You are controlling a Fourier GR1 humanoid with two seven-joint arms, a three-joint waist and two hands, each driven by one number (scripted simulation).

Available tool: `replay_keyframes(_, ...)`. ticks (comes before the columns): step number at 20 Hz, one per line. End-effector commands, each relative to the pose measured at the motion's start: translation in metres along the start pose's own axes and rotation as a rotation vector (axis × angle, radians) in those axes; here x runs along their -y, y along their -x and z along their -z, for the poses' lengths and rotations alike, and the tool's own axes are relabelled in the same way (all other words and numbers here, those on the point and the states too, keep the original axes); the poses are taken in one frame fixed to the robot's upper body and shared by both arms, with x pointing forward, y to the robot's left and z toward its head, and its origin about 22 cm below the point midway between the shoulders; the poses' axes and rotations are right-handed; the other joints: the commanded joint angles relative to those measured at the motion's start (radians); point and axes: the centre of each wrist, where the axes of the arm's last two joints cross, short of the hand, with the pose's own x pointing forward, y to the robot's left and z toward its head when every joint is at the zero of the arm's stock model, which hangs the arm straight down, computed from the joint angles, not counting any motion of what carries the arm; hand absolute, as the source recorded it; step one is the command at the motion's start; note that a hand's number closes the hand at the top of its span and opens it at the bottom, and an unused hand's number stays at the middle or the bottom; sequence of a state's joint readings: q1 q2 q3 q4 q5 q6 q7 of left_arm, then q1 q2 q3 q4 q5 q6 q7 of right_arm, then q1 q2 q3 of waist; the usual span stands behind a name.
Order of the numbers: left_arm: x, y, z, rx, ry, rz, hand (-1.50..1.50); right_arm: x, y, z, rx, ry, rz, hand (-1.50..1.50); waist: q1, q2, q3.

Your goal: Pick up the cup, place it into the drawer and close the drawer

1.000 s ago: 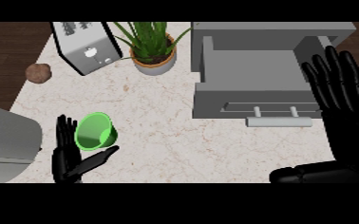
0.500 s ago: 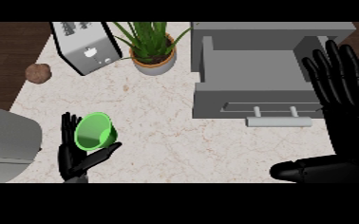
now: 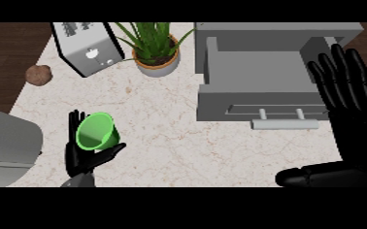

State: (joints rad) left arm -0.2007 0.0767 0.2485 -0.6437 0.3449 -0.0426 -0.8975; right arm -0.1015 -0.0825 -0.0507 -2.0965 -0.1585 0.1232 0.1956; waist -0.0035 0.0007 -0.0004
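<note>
Head view: cup (image 3: 97, 132) is between fingers and thumb of open left hand (image 3: 84, 156); right hand (image 3: 342, 82) is spread, idle. Next, prob.: cup carried to open drawer (image 3: 258, 70).

One green cup (image 3: 96, 131), one open drawer (image 3: 261, 80), one toaster (image 3: 87, 47), one potted plant (image 3: 155, 48), one brown lump (image 3: 39, 74), two black hands: left hand (image 3: 84, 154), right hand (image 3: 342, 83).

I am showing two glossy black hands, left hand (image 3: 84, 154) and right hand (image 3: 340, 83), each with slim segmented fingers.
</note>
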Motion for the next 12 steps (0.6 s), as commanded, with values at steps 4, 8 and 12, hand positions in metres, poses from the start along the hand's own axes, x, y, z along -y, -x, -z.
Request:
replay_keyframes(4, 0.002, -0.003, 0.0, 0.041, 0.07, -0.115, 1.5, 0.013, -0.007, -0.008, 0.001, -0.011, -0.007, -1.5, 0.003, -0.002, 0.001)
replay_keyframes(8, 0.005, 0.007, -0.009, 0.083, 0.1, -0.145, 1.5, 0.004, -0.013, -0.009, 0.003, -0.002, -0.01, -1.5, 0.001, -0.001, 0.0)
replay_keyframes(12, 0.015, 0.01, 0.007, 0.127, 0.089, -0.072, 1.5, -0.01, 0.0, -0.015, -0.005, 0.006, -0.013, -1.5, -0.003, 0.001, 0.0)
